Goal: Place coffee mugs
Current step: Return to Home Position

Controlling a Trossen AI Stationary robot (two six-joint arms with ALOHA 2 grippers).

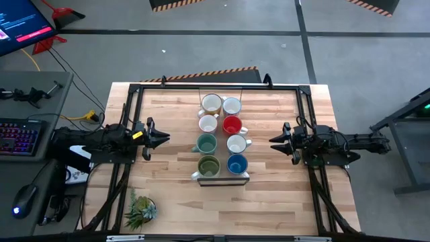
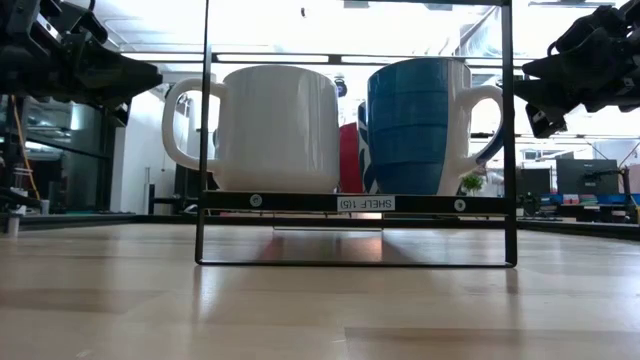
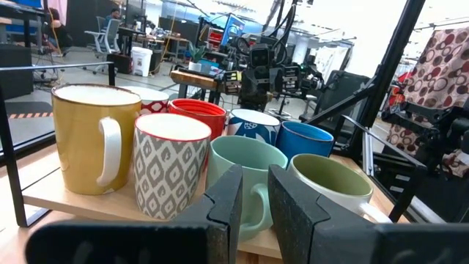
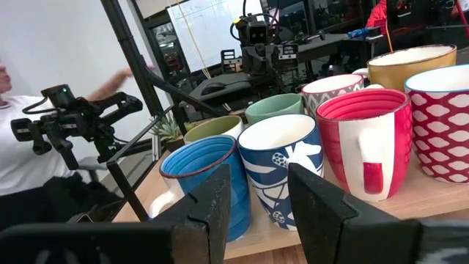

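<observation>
nearest, at the front left corner of the table (image 1: 282, 202), sits a small spiky potted plant (image 1: 140, 210), well apart from everything else. behind it, mid-table, stands a low black-framed shelf (image 2: 300, 203) carrying all eight coffee mugs (image 1: 232, 144), upright in two columns of four and packed close together. the front row holds the olive mug (image 1: 208, 165) on the left, white outside with its handle turned out to the left, and the blue mug (image 1: 236, 163) on the right, handle out to the right. the next row back has the teal mug (image 1: 205, 142) and the blue-and-white patterned mug (image 1: 236, 144). level with this row the two arms hang clear of the shelf, one on each side. the left gripper (image 1: 163, 138) points at the mugs from the left, fingers parted only narrowly and holding nothing. the right gripper (image 1: 274, 141) faces it from the right, its gap a little wider, also empty. neither touches a mug. the third row has the grey patterned mug (image 1: 208, 123) and the red mug (image 1: 232, 125). at the very back stand the yellow mug (image 1: 211, 103) and the red-and-white patterned mug (image 1: 232, 105).
</observation>
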